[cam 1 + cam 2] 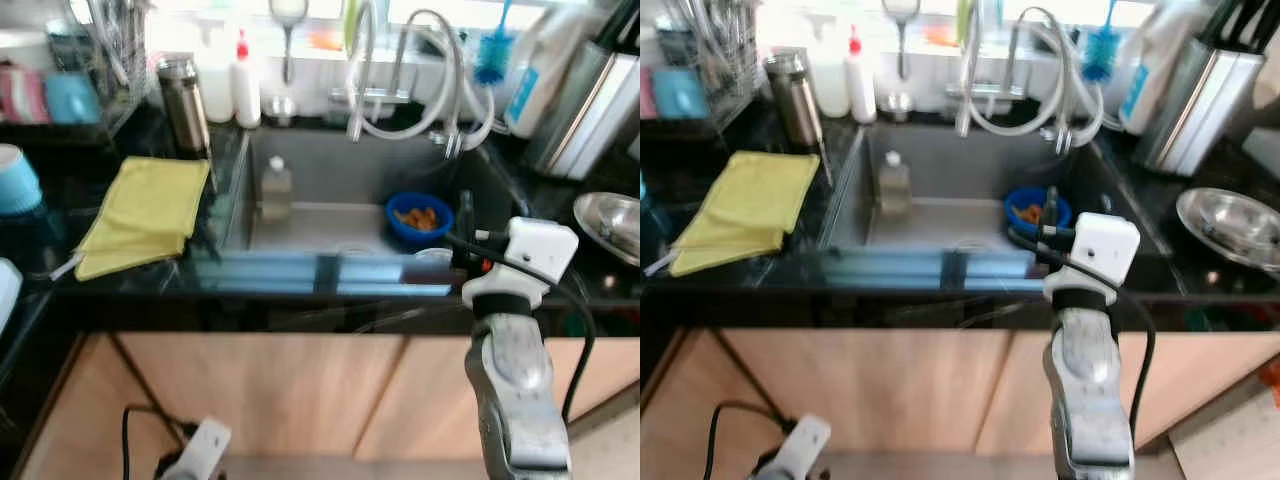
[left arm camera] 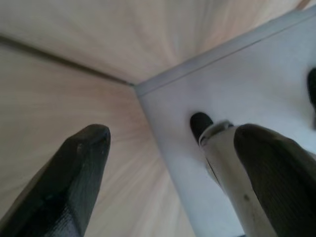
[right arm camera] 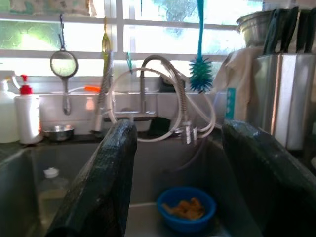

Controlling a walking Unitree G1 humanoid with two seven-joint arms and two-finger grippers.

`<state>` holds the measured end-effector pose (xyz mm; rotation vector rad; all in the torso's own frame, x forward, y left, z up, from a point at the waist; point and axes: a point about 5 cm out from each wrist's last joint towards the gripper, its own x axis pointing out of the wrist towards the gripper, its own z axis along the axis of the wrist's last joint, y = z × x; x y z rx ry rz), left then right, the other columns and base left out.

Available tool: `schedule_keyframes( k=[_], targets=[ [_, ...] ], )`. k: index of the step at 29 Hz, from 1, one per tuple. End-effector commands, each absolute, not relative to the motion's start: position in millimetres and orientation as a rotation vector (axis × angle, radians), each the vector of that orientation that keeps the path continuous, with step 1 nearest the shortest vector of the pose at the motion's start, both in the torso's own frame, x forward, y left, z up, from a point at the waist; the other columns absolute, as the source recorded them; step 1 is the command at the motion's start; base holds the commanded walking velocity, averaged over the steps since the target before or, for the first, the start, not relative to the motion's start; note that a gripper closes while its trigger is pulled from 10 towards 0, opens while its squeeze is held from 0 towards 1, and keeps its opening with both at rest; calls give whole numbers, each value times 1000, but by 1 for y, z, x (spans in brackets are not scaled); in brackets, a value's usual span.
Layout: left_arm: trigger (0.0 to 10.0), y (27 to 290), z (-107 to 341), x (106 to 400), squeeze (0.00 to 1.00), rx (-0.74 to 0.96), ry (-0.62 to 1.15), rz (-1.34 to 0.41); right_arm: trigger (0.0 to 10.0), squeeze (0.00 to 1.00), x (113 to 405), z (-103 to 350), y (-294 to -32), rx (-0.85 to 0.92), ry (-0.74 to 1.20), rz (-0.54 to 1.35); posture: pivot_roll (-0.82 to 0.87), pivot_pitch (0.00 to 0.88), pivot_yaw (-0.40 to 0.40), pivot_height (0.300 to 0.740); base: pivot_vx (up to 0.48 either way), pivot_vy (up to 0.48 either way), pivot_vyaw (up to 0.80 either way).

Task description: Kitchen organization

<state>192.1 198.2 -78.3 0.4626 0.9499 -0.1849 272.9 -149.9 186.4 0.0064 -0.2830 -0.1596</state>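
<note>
- I am looking down at a dark bench [image 1: 120, 285] with a steel sink [image 1: 330, 190] sunk into its middle, and pale wooden cabinet doors [image 1: 270, 400] are standing below the front edge.
- My right arm [image 1: 515, 380] is reaching up from below towards the sink's front rim, its white wrist housing sitting level with the rim at the right end of the basin.
- The right hand [image 3: 177, 192] is pointing about level over the basin from the front, and its two black fingers [image 3: 106, 182] are standing wide apart with nothing between them.
- A yellow cloth [image 1: 145, 212] is lying folded on the bench left of the sink, well apart from the right hand.
- A blue bowl [image 1: 420, 218] holding some orange-brown scraps is sitting on the sink floor at the right, just ahead of the right hand; in the right wrist view it is lying low between the spread fingers, not touching them.
- A small clear bottle [image 1: 276, 186] is standing in the left part of the basin, away from the bowl.
- A steel flask [image 1: 184, 100] is standing on the bench behind the cloth, and a blue bottle brush [image 3: 199, 69] is hanging by the window to the right of the tap [image 1: 400, 70].
- My left hand [image 2: 168, 163] is hanging low by the cabinet, its fingers spread and holding nothing.
</note>
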Motion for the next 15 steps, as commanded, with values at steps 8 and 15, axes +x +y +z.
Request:
schedule_keyframes(
  k=[8,15],
  targets=[
    [10000,195,-79,191,0,519,948,-250,10000,0,275,192,-150,24,-314,-161,106,53,-88,740,0,-300,0],
    [10000,193,-79,191,0,518,946,-250,10000,0,275,192,-151,25,-312,-163,106,49,-88,740,0,-480,0]
  ],
)
